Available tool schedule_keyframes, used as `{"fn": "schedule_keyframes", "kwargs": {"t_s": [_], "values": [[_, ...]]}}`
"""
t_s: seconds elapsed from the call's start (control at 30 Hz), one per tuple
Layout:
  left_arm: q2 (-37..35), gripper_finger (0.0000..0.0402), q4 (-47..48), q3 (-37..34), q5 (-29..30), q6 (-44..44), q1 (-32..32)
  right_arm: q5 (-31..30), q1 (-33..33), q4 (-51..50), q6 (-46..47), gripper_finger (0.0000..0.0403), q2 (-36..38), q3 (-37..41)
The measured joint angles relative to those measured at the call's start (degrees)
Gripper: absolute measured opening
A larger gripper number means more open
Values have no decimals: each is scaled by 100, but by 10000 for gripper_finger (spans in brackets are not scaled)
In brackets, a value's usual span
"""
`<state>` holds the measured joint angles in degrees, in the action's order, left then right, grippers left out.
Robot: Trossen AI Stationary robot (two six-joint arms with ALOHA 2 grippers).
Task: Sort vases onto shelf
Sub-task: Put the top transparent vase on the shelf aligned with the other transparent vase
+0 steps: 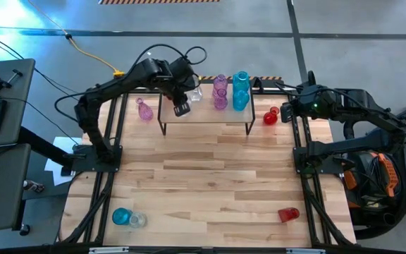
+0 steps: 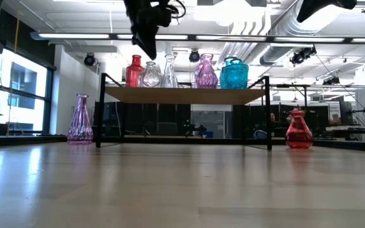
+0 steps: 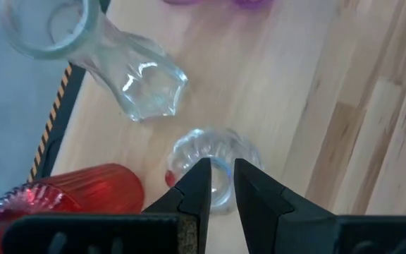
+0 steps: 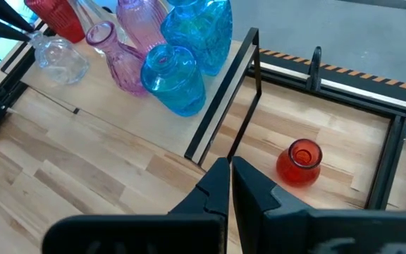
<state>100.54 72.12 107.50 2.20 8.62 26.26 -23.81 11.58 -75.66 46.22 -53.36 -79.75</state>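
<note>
1. Across the back of the table [image 1: 210, 176] stands the shelf [image 1: 206, 113], already carrying red, clear, pink and blue vases in a row.
2. Above its left end hangs the left gripper [image 3: 217, 185], fingers parted only a crack and holding nothing; it sits right over the round clear vase [image 3: 206, 159], so that placement looks just done.
3. Off to the right, the right gripper [image 4: 229, 185] waits with fingers pressed together, empty, near a red vase [image 4: 300, 161] on the table.
4. Still loose: a pink vase [image 1: 144, 110] left of the shelf, a blue one [image 1: 121, 216] and a fallen red one [image 1: 288, 214] up front.
5. Next, I judge, the left arm must lift clear without bumping its neighbours, then fetch the pink vase.
</note>
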Motion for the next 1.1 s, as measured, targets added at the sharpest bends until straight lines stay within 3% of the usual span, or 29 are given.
{"fn": "schedule_keyframes", "kwargs": {"t_s": [0.4,0.67,1.1], "values": [[-96,56,994,7,0,-52,-8,0,1,2,24,0,2,0],[-73,56,684,6,427,-107,-17,0,1,0,24,0,1,0],[104,56,752,0,417,-197,-48,0,-1,2,24,0,2,0]]}}
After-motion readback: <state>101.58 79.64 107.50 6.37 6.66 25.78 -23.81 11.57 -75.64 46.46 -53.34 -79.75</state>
